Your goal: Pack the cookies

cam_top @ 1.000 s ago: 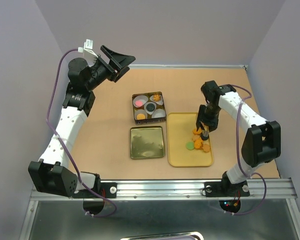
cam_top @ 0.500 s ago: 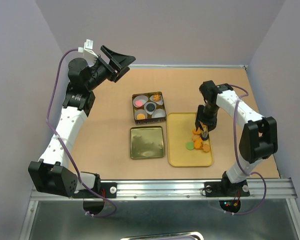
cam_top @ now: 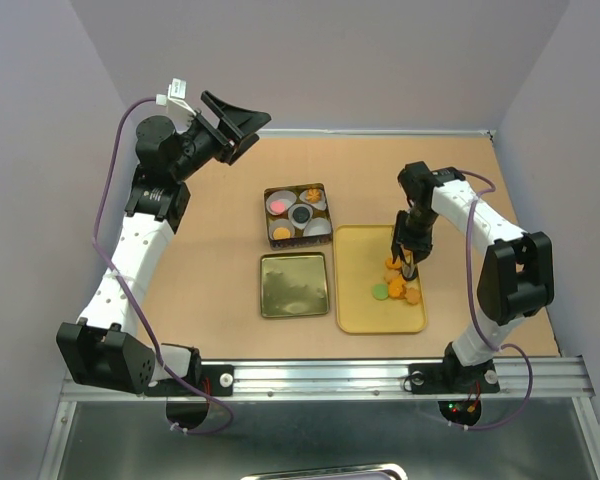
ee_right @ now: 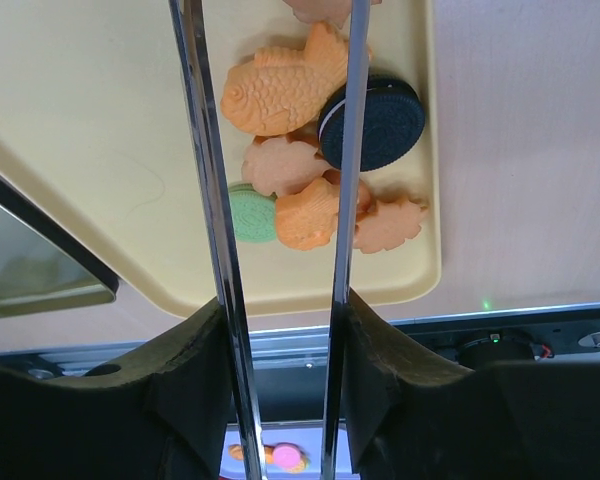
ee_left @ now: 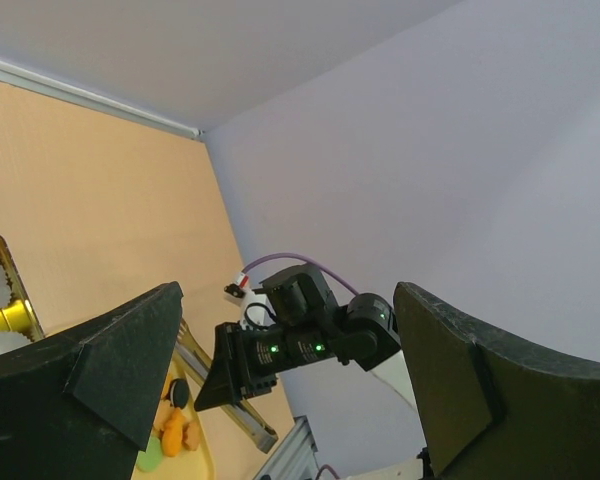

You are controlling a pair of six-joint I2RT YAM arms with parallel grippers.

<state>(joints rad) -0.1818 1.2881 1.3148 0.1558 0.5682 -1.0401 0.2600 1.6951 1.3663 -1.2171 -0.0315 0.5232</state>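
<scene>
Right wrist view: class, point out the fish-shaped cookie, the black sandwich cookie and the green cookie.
fish-shaped cookie [ee_right: 280, 85], right wrist view, middle of its body.
black sandwich cookie [ee_right: 388, 120], right wrist view, its dark top face.
green cookie [ee_right: 252, 215], right wrist view, centre of its visible part.

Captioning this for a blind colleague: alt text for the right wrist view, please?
Two thin metal fingers reach across a cluster of cookies on a yellow tray: an orange fish shape, a black sandwich cookie, a green round, several orange flowers.
</scene>
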